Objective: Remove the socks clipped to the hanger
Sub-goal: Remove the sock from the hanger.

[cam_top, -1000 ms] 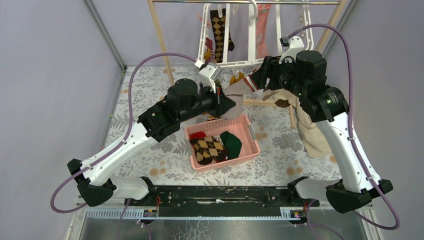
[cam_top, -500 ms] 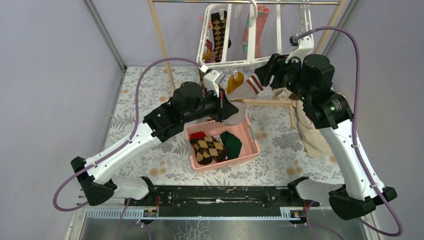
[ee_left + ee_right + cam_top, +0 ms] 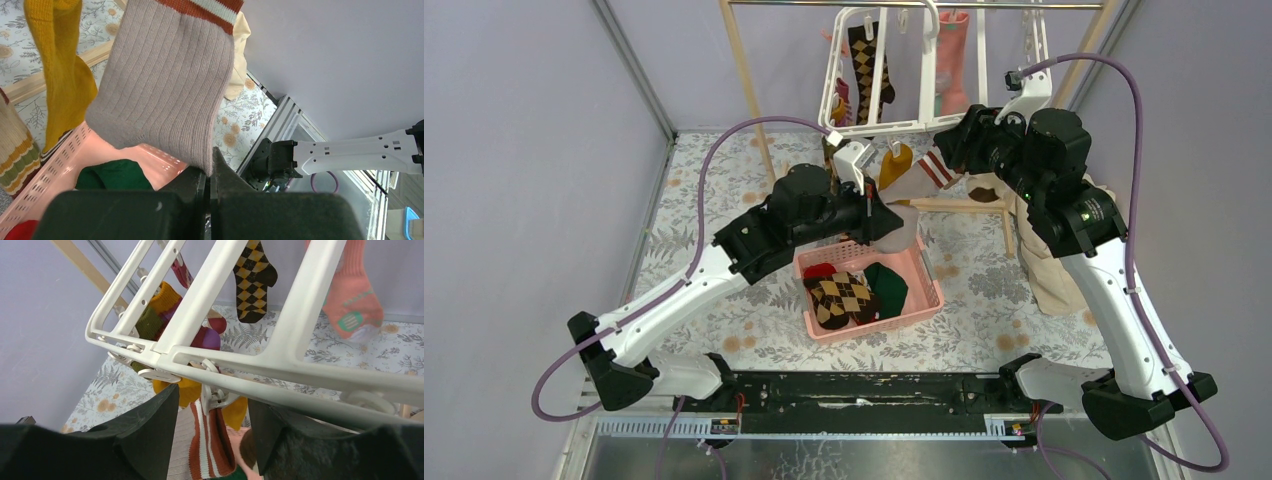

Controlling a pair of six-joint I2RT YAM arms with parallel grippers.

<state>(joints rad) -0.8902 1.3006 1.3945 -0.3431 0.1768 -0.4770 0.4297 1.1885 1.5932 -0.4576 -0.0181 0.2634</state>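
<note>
The left end effector (image 3: 210, 170) was pinched shut on the grey sock (image 3: 165, 90) at centre frame while the right end effector (image 3: 212, 410) stood open astride its clip (image 3: 214, 396) on the hanger (image 3: 280, 357), so pulling before that clip was squeezed risked yanking the hanger askew

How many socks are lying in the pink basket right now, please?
3 visible: red sock at the basket's far-left corner, brown argyle sock in the middle, green sock to the right. The argyle may be a pair; others may be hidden beneath.
</note>
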